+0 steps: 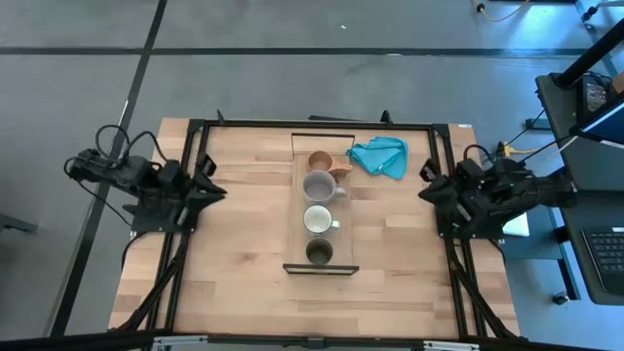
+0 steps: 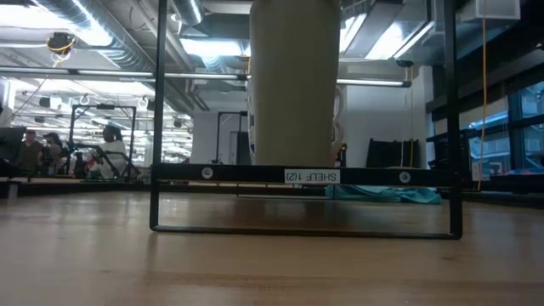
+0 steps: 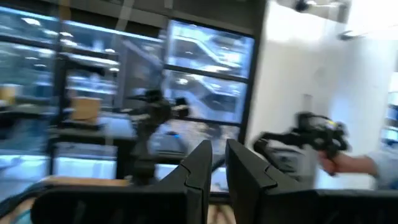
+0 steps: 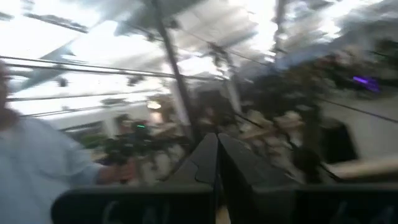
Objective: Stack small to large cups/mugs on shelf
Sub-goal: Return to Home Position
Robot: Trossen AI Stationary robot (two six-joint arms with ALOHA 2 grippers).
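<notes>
The shelf (image 1: 297,210) lies lengthwise in the middle of the table, with black brackets at both short ends. Four cups stand on it in a row from far to near: the tan wooden cup (image 1: 320,161), the grey mug (image 1: 320,185), the whitish-inside mug (image 1: 319,219) and the dark olive cup (image 1: 320,253). In the low view the nearest cup (image 2: 293,85) stands upright above the shelf bracket (image 2: 306,176) and hides the others. My left gripper (image 1: 212,187) (image 3: 217,171) is drawn back at the table's left side, slightly open and empty. My right gripper (image 1: 427,192) (image 4: 216,158) is drawn back at the right side, shut and empty.
A teal cloth (image 1: 380,156) (image 2: 382,194) lies crumpled on the table just right of the shelf's far end. A black frame (image 1: 312,124) runs round the tabletop. Bare wood lies on both sides of the shelf. A person's arm (image 4: 37,168) shows beyond the table.
</notes>
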